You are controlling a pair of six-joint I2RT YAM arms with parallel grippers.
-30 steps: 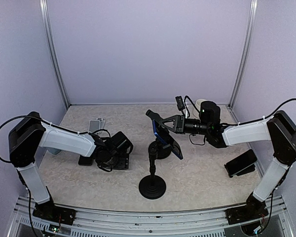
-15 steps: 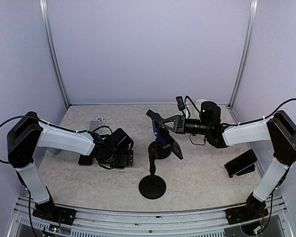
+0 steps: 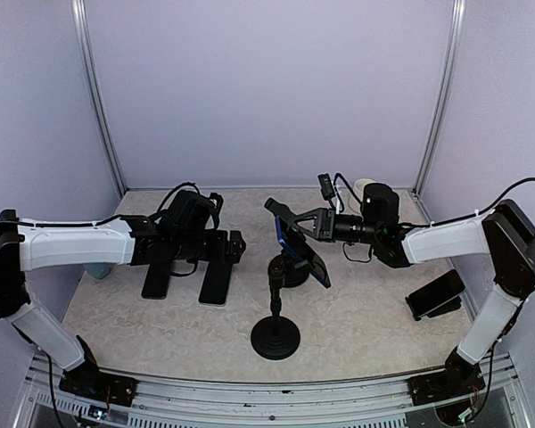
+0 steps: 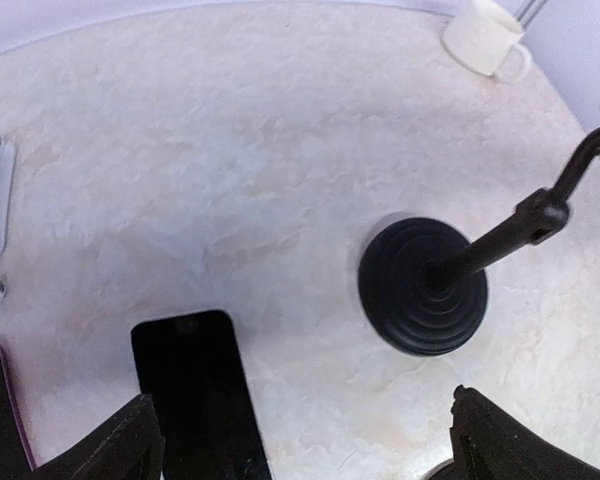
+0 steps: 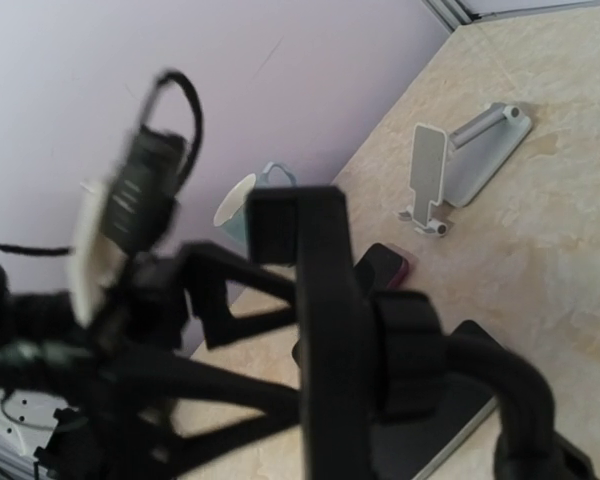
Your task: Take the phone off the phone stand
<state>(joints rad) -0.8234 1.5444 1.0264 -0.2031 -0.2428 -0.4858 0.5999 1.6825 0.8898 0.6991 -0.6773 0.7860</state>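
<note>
Presently listed: 1 phone [image 3: 305, 259], a dark slab with a blue edge, clamped at a tilt in the head of the phone stand [image 3: 275, 339], above the middle of the worktop [image 3: 366, 312].

Handling, as judged: rigid, thin and light. The glass face is probably smooth and slippery, and likely to crack if dropped. The clamp most likely holds by spring or friction, so the phone should need a steady pull along the clamp's opening rather than a twist. The stand is a slim stem on 1 round base, so a sideways pull could tip or drag it. The best hold is across the 2 flat faces near a free edge, clear of the clamp.

Right tool [image 3: 281, 223]: clenched at the black head of a phone stand and apparently gripping it. The right wrist view shows that head with its knob just in front of the fingers.
Right arm: reaches in from the right, forearm near level, wrist pointing left toward the stand's head.

Left tool [image 3: 232, 246]: released, jaws wide, holding nothing.
Left arm: stretched out to the right above 1 spare phone [image 3: 216, 283] lying flat. Its camera looks down on the stand's base — near it, not touching. It is judged well placed to steady that base.
</note>
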